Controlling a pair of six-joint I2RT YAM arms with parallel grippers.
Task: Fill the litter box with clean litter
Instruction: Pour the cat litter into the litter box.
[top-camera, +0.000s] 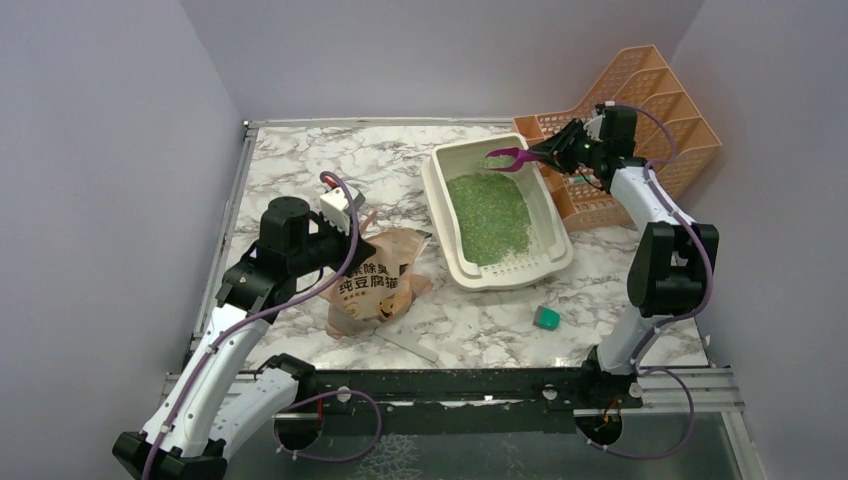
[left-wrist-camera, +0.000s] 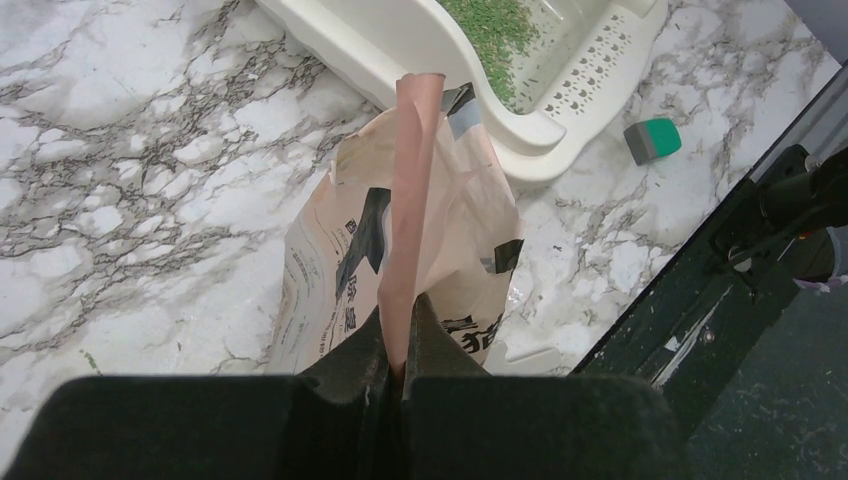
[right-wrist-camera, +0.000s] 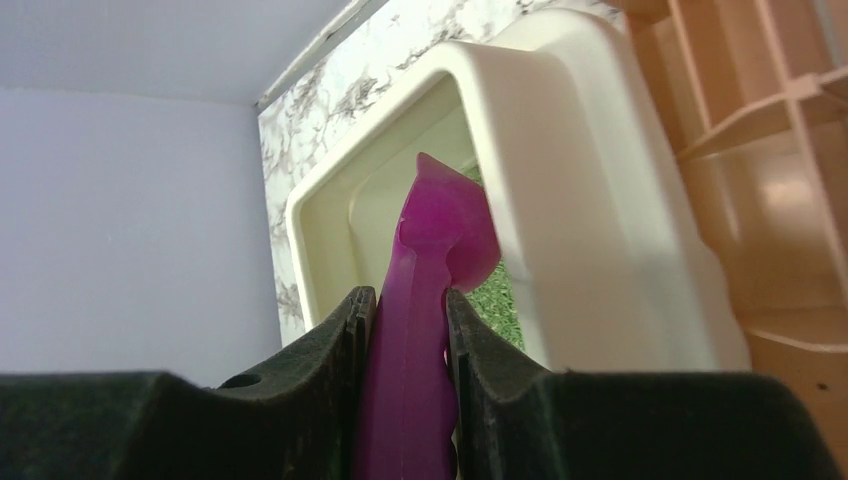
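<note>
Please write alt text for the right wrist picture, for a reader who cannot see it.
The right tool grips a magenta scoop by its handle, the bowl over a cream litter box holding green litter. An orange rack stands beside it.

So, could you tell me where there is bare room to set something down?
Widest bare marble: far left, between the litter box and the table's left edge, beyond the paper bag. A smaller patch sits before the box's near rim, between bag and green block. Crowded: the right, where orange rack and right arm stand beside the box.
</note>
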